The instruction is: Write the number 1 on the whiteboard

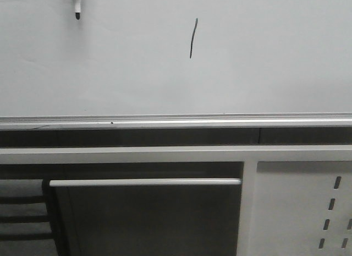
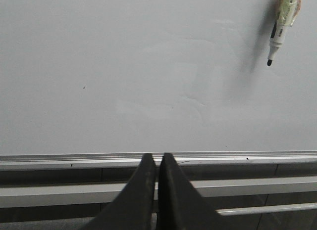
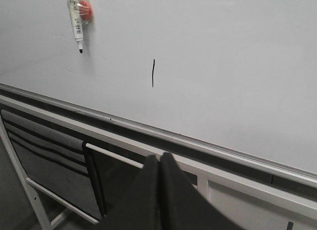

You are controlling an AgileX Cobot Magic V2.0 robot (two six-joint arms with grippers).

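Note:
The whiteboard (image 1: 264, 63) fills the upper part of the front view, with a silver edge strip along its bottom. The number 1 (image 1: 193, 38) is a thin black slanted stroke on it, also in the right wrist view (image 3: 153, 72). A marker (image 1: 76, 4) with a black tip hangs on the board at the upper left, also in the left wrist view (image 2: 282, 27) and the right wrist view (image 3: 77, 22). My left gripper (image 2: 158, 157) is shut and empty, below the board's edge. My right gripper (image 3: 159, 156) is shut and empty, well below the stroke. Neither gripper shows in the front view.
Under the board runs a white metal frame (image 1: 165, 154) with a horizontal rail (image 1: 143, 182). A white perforated panel (image 1: 302, 212) is at the lower right. A grey fabric pocket holder (image 3: 49, 165) hangs at the left. A red magnet (image 3: 86, 11) sits by the marker.

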